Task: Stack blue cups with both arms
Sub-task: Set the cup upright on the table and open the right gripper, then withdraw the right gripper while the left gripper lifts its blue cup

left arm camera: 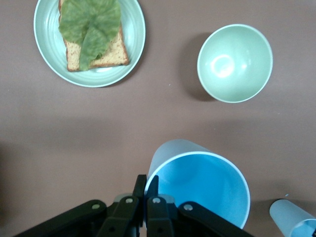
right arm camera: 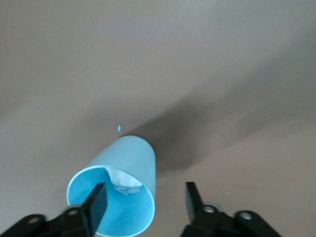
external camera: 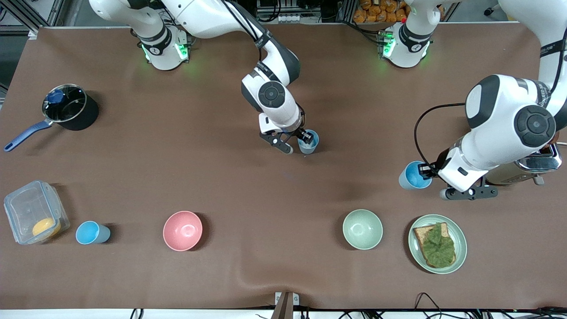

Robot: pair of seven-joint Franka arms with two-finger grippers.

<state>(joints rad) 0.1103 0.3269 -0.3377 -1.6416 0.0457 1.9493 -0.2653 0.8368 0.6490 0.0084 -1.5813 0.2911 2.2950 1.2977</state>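
A paler blue cup [external camera: 309,142] with a white patch inside stands mid-table; it also shows in the right wrist view [right arm camera: 121,192]. My right gripper [external camera: 297,142] [right arm camera: 145,197] is open, with one finger inside the cup's mouth and the other outside its wall. A brighter blue cup [external camera: 414,175] [left arm camera: 200,185] is toward the left arm's end. My left gripper [external camera: 426,170] [left arm camera: 146,185] is shut on its rim; the cup is held up off the table. A third blue cup [external camera: 92,232] stands beside the clear container.
A pink bowl [external camera: 182,230], a pale green bowl [external camera: 362,229] [left arm camera: 234,63] and a plate with toast and lettuce [external camera: 460,241] [left arm camera: 133,39] line the near side. A dark pot [external camera: 71,108], a clear container [external camera: 33,215] and a metal appliance [external camera: 538,164] stand at the ends.
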